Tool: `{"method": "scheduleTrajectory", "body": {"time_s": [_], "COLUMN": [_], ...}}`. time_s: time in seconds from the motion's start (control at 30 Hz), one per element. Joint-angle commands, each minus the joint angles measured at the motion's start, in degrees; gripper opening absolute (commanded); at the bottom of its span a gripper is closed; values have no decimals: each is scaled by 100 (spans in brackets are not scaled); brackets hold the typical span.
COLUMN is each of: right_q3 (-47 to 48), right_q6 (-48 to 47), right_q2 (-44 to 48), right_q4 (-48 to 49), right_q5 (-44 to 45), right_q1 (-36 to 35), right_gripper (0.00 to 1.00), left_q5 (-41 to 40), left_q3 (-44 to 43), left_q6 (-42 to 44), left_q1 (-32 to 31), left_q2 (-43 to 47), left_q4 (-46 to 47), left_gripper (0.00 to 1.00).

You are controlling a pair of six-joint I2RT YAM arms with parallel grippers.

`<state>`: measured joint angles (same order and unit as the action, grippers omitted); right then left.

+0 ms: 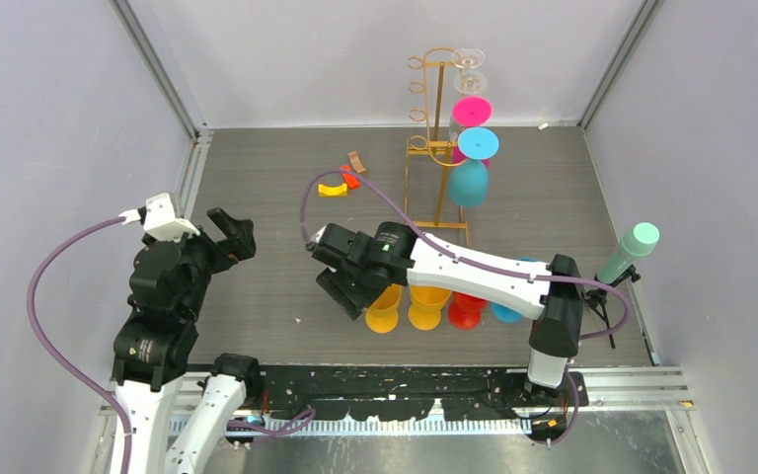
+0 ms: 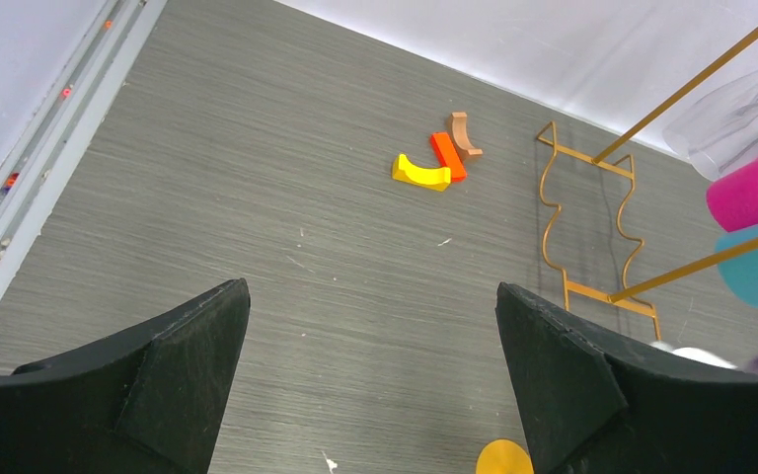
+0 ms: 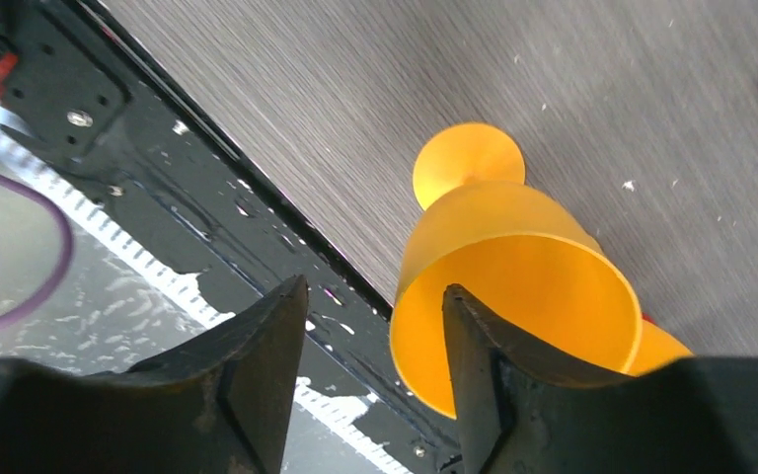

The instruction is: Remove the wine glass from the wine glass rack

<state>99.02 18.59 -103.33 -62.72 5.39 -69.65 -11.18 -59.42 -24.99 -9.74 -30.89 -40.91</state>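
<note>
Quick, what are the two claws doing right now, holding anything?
Left gripper: open, empty.
Right gripper: open, astride the orange glass rim, not clamped on it.

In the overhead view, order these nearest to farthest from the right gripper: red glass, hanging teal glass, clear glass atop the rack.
From the right gripper:
1. red glass, standing on the table in the near row.
2. teal glass, hanging low on the wine glass rack.
3. clear glass, at the rack's top, farthest back.
</note>
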Motion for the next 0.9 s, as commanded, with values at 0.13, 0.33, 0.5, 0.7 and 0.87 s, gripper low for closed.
{"method": "scheduleTrajectory", "body": {"time_s": [0.13,0.33,0.5,0.7,0.87], "right_q3": [615,886,1012,981,1118], "right_q6": [26,49,332,139,-146], "right_q2": [1099,1709,2310,3133,3322], "right_q4": [729,666,638,808,849], "right_q5": [522,2082,2446,3399,3565], "right_q1": [-10,297,1259,1868,2425], "right_gripper": [61,61,62,73,81], "left_q5": [48,213,239,377,609], "left_q3": [-138,-98,-79,-33,-11], "left_q6": [-31,-108,-218,-319,-368], "left_q1": [0,-2,-2,3,0], "left_q2": [-53,-98,-118,-180,-308], "left_q4": [305,402,401,628,672], "left_gripper": [99,99,99,99,99]}}
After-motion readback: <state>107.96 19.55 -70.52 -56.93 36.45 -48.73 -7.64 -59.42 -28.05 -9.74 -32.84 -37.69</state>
